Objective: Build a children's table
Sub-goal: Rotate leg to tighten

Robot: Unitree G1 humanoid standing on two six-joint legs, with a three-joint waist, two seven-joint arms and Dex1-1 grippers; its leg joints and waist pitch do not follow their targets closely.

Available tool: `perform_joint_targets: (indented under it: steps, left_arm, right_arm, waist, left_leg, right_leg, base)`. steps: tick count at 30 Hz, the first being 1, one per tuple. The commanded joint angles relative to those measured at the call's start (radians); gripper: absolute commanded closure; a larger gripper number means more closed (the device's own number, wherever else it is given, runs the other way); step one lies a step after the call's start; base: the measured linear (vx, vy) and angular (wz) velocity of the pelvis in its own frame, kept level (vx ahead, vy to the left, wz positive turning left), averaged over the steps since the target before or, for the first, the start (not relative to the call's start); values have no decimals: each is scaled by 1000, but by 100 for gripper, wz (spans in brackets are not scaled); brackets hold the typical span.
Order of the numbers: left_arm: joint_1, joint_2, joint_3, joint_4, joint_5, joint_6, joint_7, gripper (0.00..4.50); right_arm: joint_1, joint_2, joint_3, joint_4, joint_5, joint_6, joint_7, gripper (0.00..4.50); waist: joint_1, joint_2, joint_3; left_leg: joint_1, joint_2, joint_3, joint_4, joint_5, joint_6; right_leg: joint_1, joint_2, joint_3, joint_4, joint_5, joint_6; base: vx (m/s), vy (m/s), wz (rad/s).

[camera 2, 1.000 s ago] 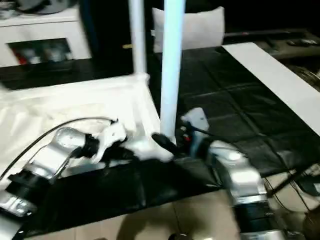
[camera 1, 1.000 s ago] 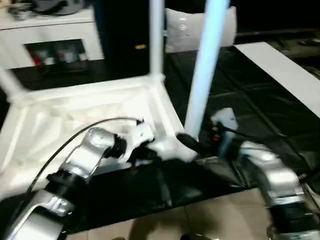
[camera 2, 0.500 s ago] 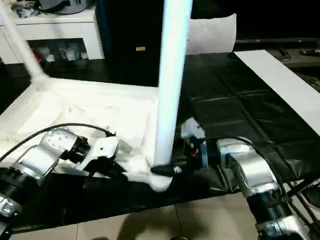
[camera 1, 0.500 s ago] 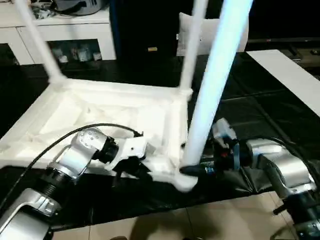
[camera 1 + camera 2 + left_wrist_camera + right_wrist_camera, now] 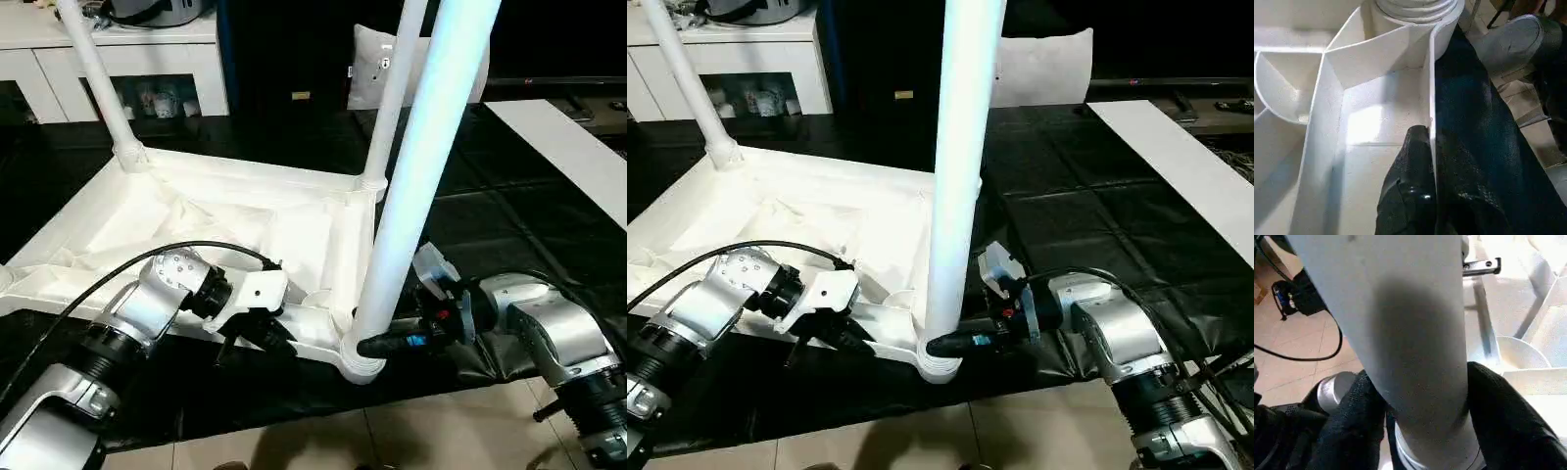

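R tool (image 5: 1415, 396) grips 1 leg (image 5: 960, 147); 3 legs up, 1 tabletop (image 5: 225, 211).

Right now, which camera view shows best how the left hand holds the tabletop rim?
The left wrist view: one black finger lies inside the tabletop rim, the other outside on the black mat, pinching the thin wall. In the head views the left hand sits at the near rim, its fingers mostly hidden.

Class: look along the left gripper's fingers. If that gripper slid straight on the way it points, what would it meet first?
Probably the corner socket holding the near leg. The left gripper pinches the tabletop's rim, which runs straight to that socket.
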Motion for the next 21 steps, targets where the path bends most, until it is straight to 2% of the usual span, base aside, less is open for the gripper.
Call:
perform_joint_targets:
  steps: [1,3,5,6,8,9,10,12,13,14,15,16,18,21]
  left_arm:
    - [-17,-23,1,-30,-15,22,-1,450]
    - [-15,-38,14,-37,-18,71,37,450]
    - [-14,-49,25,-45,-28,110,58,450]
    - [-13,-61,37,-55,-38,150,79,450]
    - [-17,-89,55,-72,-42,228,138,450]
    - [-28,-126,70,-69,-33,279,208,450]
    - [-29,-128,71,-69,-32,281,211,450]
    - [-48,-183,93,-59,-22,339,304,450]
    - [-51,-193,97,-56,-19,345,322,450]
    - [-66,-242,113,-51,-2,392,411,450]
    - [-66,-242,113,-51,-2,392,411,450]
    - [-74,-283,134,-51,7,432,490,450]
    - [-78,-309,147,-54,17,461,546,450]
    - [-84,-356,180,-58,8,500,624,450]
  right_arm:
    - [14,9,-7,-48,46,52,-18,235]
    - [28,29,-23,-81,77,108,-57,239]
    - [36,43,-28,-98,79,127,-93,240]
    - [44,65,-33,-109,69,134,-140,241]
    - [51,132,-37,-117,20,139,-278,241]
    - [40,209,-56,-107,-10,163,-412,241]
    - [40,212,-56,-106,-12,164,-418,241]
    - [18,297,-63,-83,-71,186,-586,243]
    - [14,309,-63,-77,-83,187,-613,244]
    - [-10,395,-84,-38,-130,200,-776,246]
    - [-10,395,-84,-38,-130,200,-776,246]
    - [-31,464,-108,-6,-159,189,-905,246]
    - [-40,508,-122,8,-173,187,-983,246]
    - [-52,561,-136,33,-189,144,-1057,246]
  waist:
    - [-5,-6,-65]
    - [-3,-7,-66]
    - [-7,-9,-62]
    - [-9,-9,-61]
    - [-18,-10,-56]
    - [-23,-13,-55]
    - [-37,-12,-52]
    - [-67,-13,-53]
    - [-73,-12,-53]
    - [-87,-11,-52]
    - [-94,-11,-51]
    - [-101,-11,-55]
    - [-114,-7,-54]
    - [-116,-6,-56]
  left_leg:
    - [3,26,1,-74,-179,60]
    - [3,26,0,-74,-172,59]
    - [4,24,0,-75,-187,54]
    - [3,23,0,-75,-192,50]
    - [3,14,-2,-73,-218,31]
    - [-1,11,-3,-73,-217,25]
    - [-6,8,-6,-74,-225,10]
    - [-9,2,-13,-70,-248,-3]
    - [-7,1,-14,-69,-255,2]
    - [-6,1,-13,-68,-264,9]
    - [-7,0,-14,-67,-272,8]
    - [-7,-3,-14,-63,-271,10]
    - [-2,-7,-13,-62,-274,25]
    - [-2,-2,-12,-66,-259,42]
  right_leg:
    - [55,-55,56,-71,-393,-145]
    - [56,-57,57,-70,-391,-146]
    - [54,-57,55,-75,-433,-131]
    - [54,-57,55,-77,-448,-126]
    - [50,-57,46,-91,-550,-82]
    - [52,-57,43,-94,-570,-69]
    - [52,-54,36,-99,-604,-46]
    - [53,-53,24,-109,-640,-11]
    - [52,-53,23,-113,-643,-8]
    - [47,-52,24,-114,-635,-13]
    - [46,-51,21,-114,-638,-16]
    - [48,-53,19,-116,-638,-16]
    - [43,-51,15,-124,-636,-17]
    - [42,-49,24,-117,-571,-41]
  base:
    - [0,0,0]
    - [0,0,0]
    - [0,0,0]
    - [0,0,0]
    - [0,0,0]
    - [0,0,0]
    - [0,0,0]
    - [0,0,0]
    - [0,0,0]
    - [0,0,0]
    - [0,0,0]
    - [0,0,0]
    - [0,0,0]
    - [0,0,0]
